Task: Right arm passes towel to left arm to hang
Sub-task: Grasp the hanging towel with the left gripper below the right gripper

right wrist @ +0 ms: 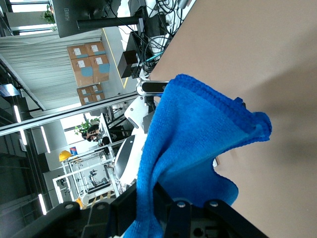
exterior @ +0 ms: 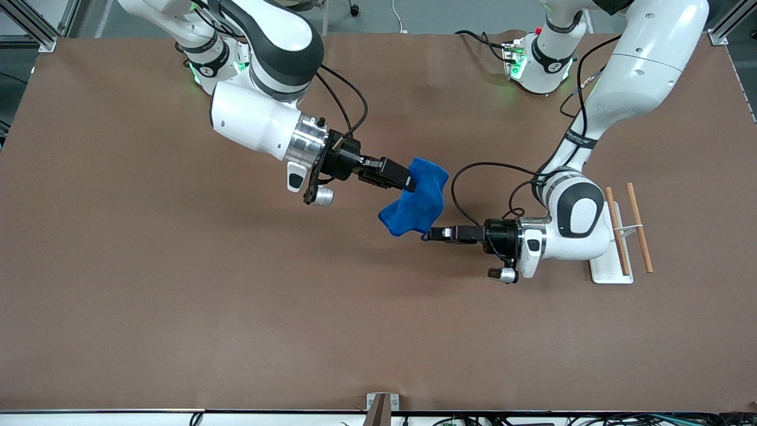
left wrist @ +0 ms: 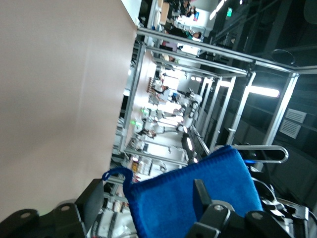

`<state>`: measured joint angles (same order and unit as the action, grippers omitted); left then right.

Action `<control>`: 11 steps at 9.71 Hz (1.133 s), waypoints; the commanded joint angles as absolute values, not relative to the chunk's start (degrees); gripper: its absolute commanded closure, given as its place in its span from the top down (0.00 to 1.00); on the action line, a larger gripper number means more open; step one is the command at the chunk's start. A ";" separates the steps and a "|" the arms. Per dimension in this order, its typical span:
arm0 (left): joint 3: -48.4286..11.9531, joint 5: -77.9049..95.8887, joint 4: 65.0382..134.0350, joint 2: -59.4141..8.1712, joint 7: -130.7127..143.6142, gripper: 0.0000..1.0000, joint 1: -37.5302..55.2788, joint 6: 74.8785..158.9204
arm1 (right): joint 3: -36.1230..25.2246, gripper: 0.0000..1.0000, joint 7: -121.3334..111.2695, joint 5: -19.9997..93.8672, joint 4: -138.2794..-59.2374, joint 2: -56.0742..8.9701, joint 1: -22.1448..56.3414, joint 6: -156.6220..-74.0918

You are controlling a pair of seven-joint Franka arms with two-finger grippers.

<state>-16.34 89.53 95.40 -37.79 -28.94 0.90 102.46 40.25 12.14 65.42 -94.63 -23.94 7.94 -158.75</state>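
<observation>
The bright blue towel (exterior: 421, 204) hangs bunched in the air over the middle of the table. My right gripper (exterior: 408, 181) is shut on its upper edge; in the right wrist view the towel (right wrist: 198, 134) is pinched between the gripper's (right wrist: 145, 191) two black fingers. My left gripper (exterior: 427, 234) is at the towel's lower corner. In the left wrist view that gripper (left wrist: 147, 191) is open, its fingers (left wrist: 94, 198) wide apart, with the towel's corner (left wrist: 218, 168) and a small loop tag (left wrist: 116, 173) between them, not clamped.
A white-based rack with two wooden rods (exterior: 627, 231) stands on the brown table (exterior: 177, 296) toward the left arm's end, just beside the left arm's wrist. Cables loop off both wrists near the towel.
</observation>
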 commanded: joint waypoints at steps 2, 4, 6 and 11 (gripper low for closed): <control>-16.61 90.26 97.21 -37.79 -24.37 0.76 -1.23 97.92 | 40.69 0.00 12.39 66.88 -93.34 -24.96 8.26 -159.43; -16.61 90.18 97.21 -37.71 -23.20 0.74 -1.84 96.78 | 40.69 0.00 12.39 66.97 -93.34 -24.96 8.17 -159.52; -16.61 90.18 97.29 -37.71 -21.81 0.70 -1.85 94.76 | 40.69 0.00 12.39 66.97 -93.34 -24.96 8.17 -159.43; -16.44 89.56 98.00 -38.41 -19.51 0.71 -1.85 92.72 | 40.69 0.00 12.30 66.89 -93.34 -24.96 8.26 -159.52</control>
